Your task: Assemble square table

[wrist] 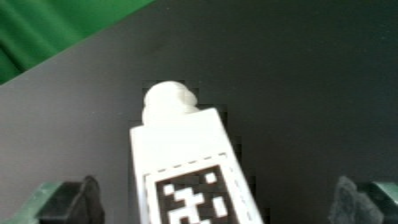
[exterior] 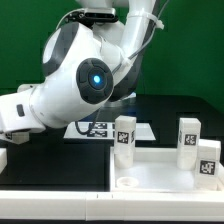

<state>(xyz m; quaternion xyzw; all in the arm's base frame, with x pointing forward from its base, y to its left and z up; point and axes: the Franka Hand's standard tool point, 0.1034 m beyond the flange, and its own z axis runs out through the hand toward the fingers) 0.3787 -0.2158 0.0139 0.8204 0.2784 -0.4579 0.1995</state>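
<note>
Three legs stand upright on the white tabletop in the exterior view, all white with black-and-white tags. One leg (exterior: 124,133) stands near the middle, just inside the far rim of the square tabletop (exterior: 150,170). The second leg (exterior: 188,133) and the third leg (exterior: 209,158) stand toward the exterior view's right, close to each other, on the tabletop's right side. The tabletop lies flat at the front, rim up, with a round hole (exterior: 127,182) in its near corner. Behind the first leg the marker board (exterior: 95,127) lies flat on the worktop, partly hidden by the big white arm (exterior: 75,80).

In the wrist view a tagged leg (wrist: 187,160) with a rounded tip lies between the two dark fingers (wrist: 63,200) of the pincer (wrist: 214,203). The fingers stand wide apart, clear of the leg on both sides, gripping nothing.
</note>
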